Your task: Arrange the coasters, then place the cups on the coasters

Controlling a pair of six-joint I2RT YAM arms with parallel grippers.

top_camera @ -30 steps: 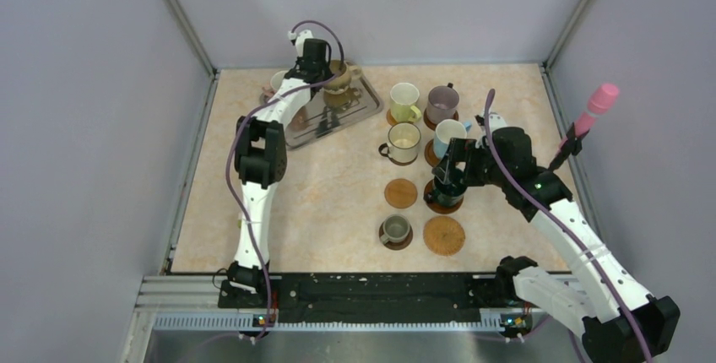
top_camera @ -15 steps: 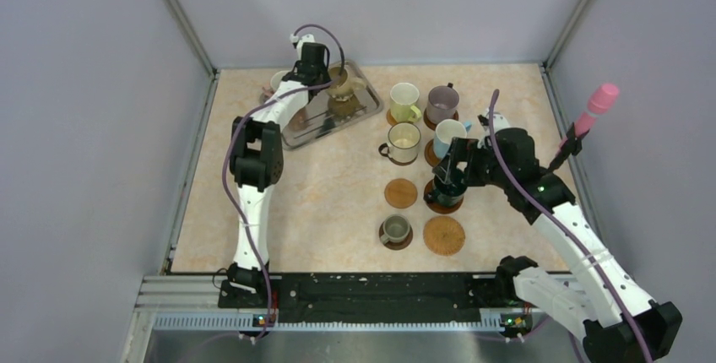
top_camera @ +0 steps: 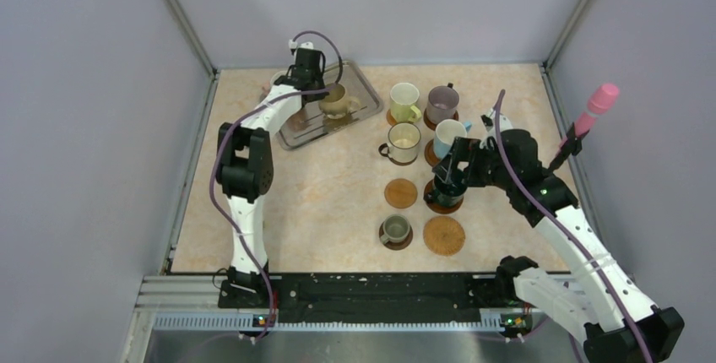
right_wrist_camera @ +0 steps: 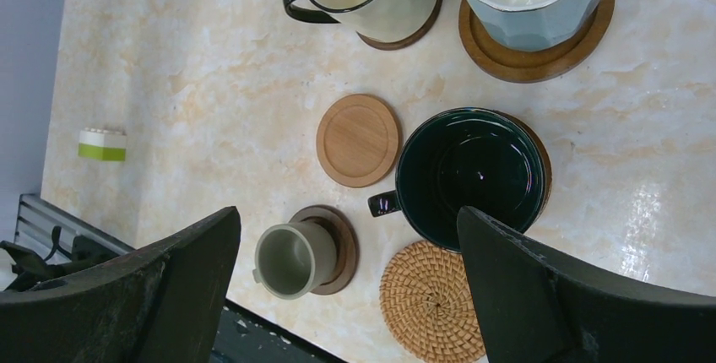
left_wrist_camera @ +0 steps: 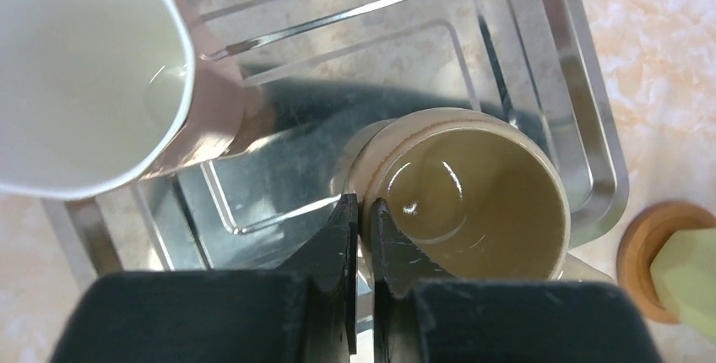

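At the upper left of the overhead view, over the silver metal tray, the pinkish-white cup stands just left of the left gripper. That gripper is pinched narrow on the wall of the tan cup, one finger inside the rim and one outside. At centre right, the right gripper hangs spread wide, holding nothing, above the dark teal cup, which sits on a brown coaster with an uncovered wood coaster and a woven coaster just beside it.
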